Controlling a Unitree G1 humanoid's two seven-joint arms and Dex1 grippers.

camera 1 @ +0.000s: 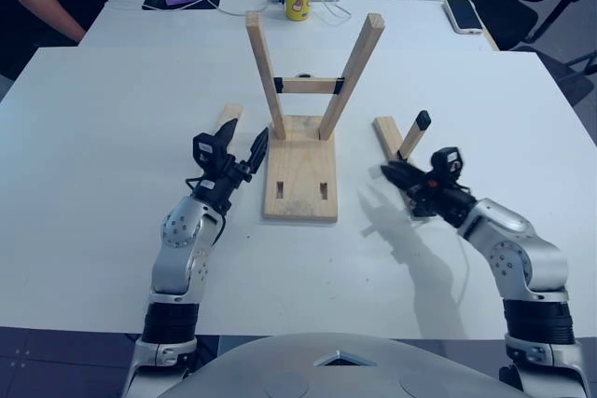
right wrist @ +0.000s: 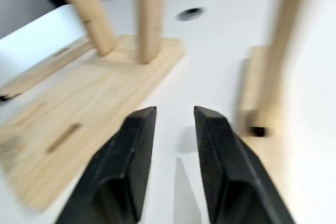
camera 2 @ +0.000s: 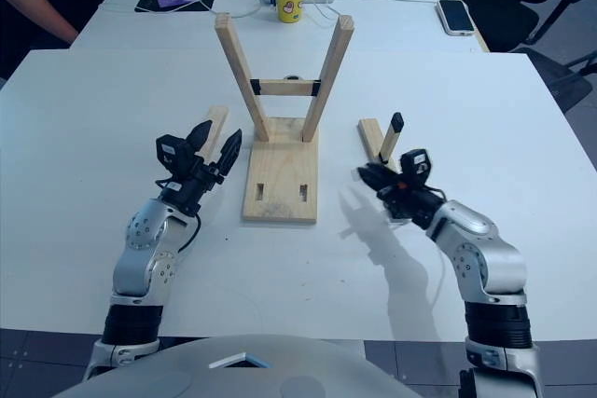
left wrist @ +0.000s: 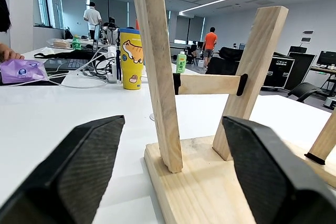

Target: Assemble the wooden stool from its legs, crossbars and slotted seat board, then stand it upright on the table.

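A: Reach is our question: which loose piece do we go for? The seat board lies flat on the table. Two standing legs sit in its far slots with a crossbar between them, and the near slots are empty.

B: We'd judge the left loose leg the handier. It lies just beyond our left gripper, long axis running away from us beside the board. That gripper is spread wide and empty.

A: And our right gripper?

B: Nearly closed, with a slim gap, holding nothing. A flat piece and a black-capped piece lie just ahead of it.

A: What escapes us?

B: The left leg's near end hides behind the fingers. We also cannot tell whether the capped piece rests on the flat one.
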